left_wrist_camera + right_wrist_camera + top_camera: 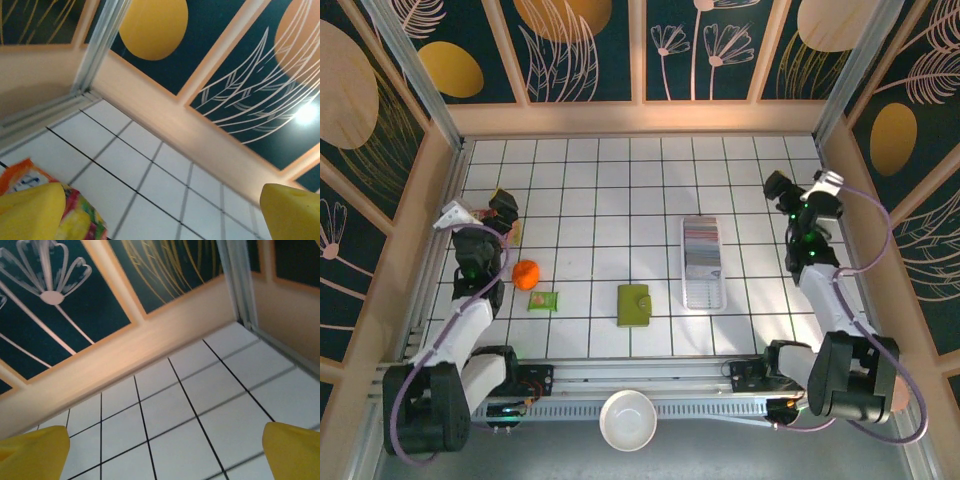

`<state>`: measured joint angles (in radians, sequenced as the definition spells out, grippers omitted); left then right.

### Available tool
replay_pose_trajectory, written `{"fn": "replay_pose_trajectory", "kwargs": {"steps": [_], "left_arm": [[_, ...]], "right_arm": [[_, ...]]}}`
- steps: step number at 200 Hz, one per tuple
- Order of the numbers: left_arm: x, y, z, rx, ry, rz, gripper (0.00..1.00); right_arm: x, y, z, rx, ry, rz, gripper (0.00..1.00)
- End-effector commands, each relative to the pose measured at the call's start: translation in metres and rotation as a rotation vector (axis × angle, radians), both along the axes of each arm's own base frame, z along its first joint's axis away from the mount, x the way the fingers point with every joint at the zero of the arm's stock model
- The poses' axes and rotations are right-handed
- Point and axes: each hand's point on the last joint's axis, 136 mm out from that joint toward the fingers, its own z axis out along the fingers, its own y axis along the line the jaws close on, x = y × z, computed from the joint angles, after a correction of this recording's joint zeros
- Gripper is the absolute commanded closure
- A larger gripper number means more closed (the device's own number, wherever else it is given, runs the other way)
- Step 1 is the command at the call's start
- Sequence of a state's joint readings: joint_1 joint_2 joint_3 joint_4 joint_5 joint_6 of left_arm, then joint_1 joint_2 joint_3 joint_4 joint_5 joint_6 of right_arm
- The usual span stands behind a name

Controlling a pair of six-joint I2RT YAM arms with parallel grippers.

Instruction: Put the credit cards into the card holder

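Your left hand (501,204) hangs released, yellow fingers (30,212) spread wide with nothing between them. Your right hand (782,190) is equally slack, its fingers (295,450) apart over bare white tiles. Closest to you, on the near side of the front rail, sits a white bowl (627,420), roughly midway between the two arm bases. On the tiled bench (610,200) beyond it, the card holder (634,305) lies shut and flat near the front centre, olive-green, with its snap tab on the right edge. A green-and-pink snack packet (544,300) lies to its left, apart from it, and an orange (526,274) rests just behind that packet. Right of the card holder, near but not touching, a clear tray (705,295) runs lengthwise away from you. The credit cards (702,245) stand in its far part as a striped greyish-pink row. Farther back on the left, your left hand hovers at a colourful packet (75,217), which shows beside one finger. On the right, your right hand sits beyond the tray and well apart from it, close to the side wall (840,130).
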<state>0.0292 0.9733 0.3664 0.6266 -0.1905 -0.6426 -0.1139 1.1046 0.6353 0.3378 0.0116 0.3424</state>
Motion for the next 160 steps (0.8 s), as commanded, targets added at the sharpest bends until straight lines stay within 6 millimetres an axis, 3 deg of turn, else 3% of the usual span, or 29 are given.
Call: {"fn": "replay_pose_trajectory", "kwargs": {"steps": [1, 17, 40, 80, 93, 134, 160], "left_arm": [[-0.01, -0.017, -0.032, -0.233, 0.073, -0.071, 0.01], [-0.01, -0.045, -0.029, -0.252, 0.108, -0.233, 0.01], [-0.016, -0.077, -0.037, -0.284, 0.246, -0.402, 0.02], [-0.048, -0.143, -0.058, -0.305, 0.43, -0.594, 0.01], [-0.06, -0.163, -0.063, -0.335, 0.452, -0.662, 0.02], [-0.096, -0.21, -0.079, -0.341, 0.488, -0.818, 0.19], [-0.115, -0.229, -0.104, -0.348, 0.6, -0.876, 0.26]], "right_arm": [[-0.027, -0.003, -0.044, 0.194, 0.233, -0.044, 0.01], [-0.033, 0.003, -0.029, 0.232, 0.228, -0.009, 0.01], [-0.039, 0.041, -0.01, 0.274, 0.259, 0.152, 0.09], [-0.064, 0.147, -0.003, 0.166, 0.38, 0.36, 0.29], [-0.078, 0.185, -0.01, 0.178, 0.413, 0.44, 0.36], [-0.128, 0.291, -0.052, 0.184, 0.546, 0.629, 0.61], [-0.152, 0.333, -0.087, 0.133, 0.65, 0.675, 0.79]]}}
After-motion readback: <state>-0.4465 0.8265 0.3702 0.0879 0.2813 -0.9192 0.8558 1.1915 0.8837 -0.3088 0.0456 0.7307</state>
